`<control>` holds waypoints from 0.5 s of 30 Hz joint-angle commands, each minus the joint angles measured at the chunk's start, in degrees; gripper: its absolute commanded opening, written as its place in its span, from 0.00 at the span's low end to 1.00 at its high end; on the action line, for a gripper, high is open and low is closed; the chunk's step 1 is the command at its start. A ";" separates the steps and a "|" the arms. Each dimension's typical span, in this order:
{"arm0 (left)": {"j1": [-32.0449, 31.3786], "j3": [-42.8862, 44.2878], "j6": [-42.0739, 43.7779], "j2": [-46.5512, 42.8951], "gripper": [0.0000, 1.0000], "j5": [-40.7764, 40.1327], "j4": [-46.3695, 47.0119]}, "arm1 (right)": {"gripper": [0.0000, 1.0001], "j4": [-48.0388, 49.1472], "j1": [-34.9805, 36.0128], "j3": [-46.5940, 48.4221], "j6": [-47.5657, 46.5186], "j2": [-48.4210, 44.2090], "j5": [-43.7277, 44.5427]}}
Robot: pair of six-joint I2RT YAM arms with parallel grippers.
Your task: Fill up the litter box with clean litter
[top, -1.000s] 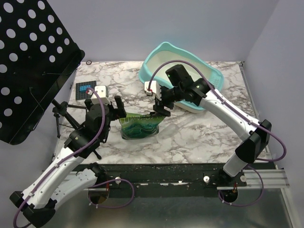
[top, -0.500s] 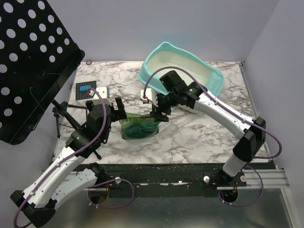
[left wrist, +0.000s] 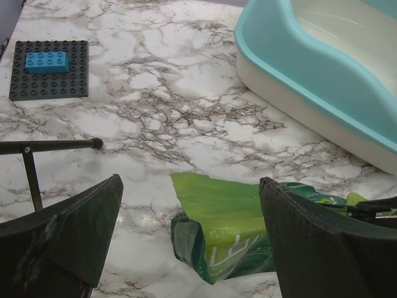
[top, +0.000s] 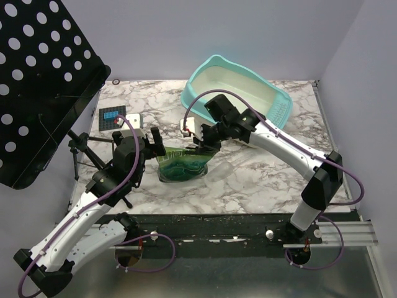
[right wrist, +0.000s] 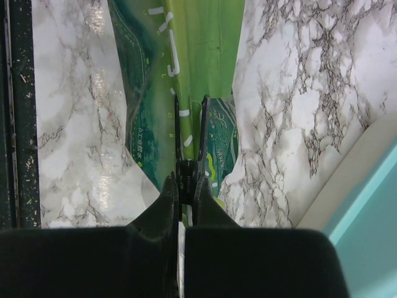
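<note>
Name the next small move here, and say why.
Probably pull on the green bag's top edge with the right gripper. The right gripper looks shut at the bag's top edge, and the litter box holds no litter.

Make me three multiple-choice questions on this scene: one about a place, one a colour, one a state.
1. Against the litter box, the bag lies: A inside; B outside, on the table; C underneath.
2. The brick on the baseplate is: A red; B blue; C yellow.
3. The left gripper is: A open; B shut on the bag; C shut on the brick.
Answers: B, marble shows between bag and litter box; B, it is plainly blue; A, its fingers stand wide apart.
</note>
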 commanded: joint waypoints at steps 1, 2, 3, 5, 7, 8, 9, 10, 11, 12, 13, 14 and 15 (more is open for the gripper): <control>0.36 -0.87 0.35 0.04 0.99 1.44 0.22 | 0.00 1.71 0.41 -1.91 1.83 -2.23 3.30; 0.36 -0.87 0.35 0.04 0.99 1.61 0.22 | 0.00 1.89 0.50 -2.35 2.10 -3.20 3.48; 0.45 -0.87 0.35 0.04 0.99 1.70 0.31 | 0.00 2.50 0.41 -2.87 2.71 -4.16 4.09; 0.45 -0.95 0.35 0.13 0.99 2.14 0.39 | 0.00 3.47 0.33 -3.67 4.37 -6.18 6.63; 0.45 -0.95 0.35 0.21 0.99 2.75 0.48 | 0.00 3.91 0.24 -4.54 6.05 -8.38 8.40; 0.45 -0.95 0.35 0.30 0.99 3.10 0.48 | 0.00 3.91 0.06 -4.98 6.58 -9.52 8.58; 0.45 -0.95 0.17 0.30 0.99 3.37 0.57 | 0.00 4.00 -0.46 -5.68 7.10 -10.93 7.97; 0.54 -0.95 0.00 0.30 0.99 3.63 0.66 | 0.00 4.43 -1.08 -6.56 8.15 -12.33 7.88; 0.45 -0.95 -0.09 0.30 0.99 4.16 0.75 | 0.00 5.05 -1.87 -7.53 9.55 -13.91 8.23; 0.45 -0.87 -0.18 0.30 0.99 4.42 0.83 | 0.00 5.58 -2.74 -8.23 11.05 -15.49 8.75; 0.45 -0.87 -0.27 0.21 0.99 4.77 0.92 | 0.00 6.45 -3.71 -9.28 13.06 -16.90 9.36; 0.45 -0.95 -0.27 0.21 0.99 5.12 1.01 | 0.00 7.16 -4.94 -10.25 15.35 -18.57 10.94; 0.45 -0.95 -0.27 0.13 0.99 5.48 1.10 | 0.00 8.38 -6.17 -12.00 17.72 -20.06 12.87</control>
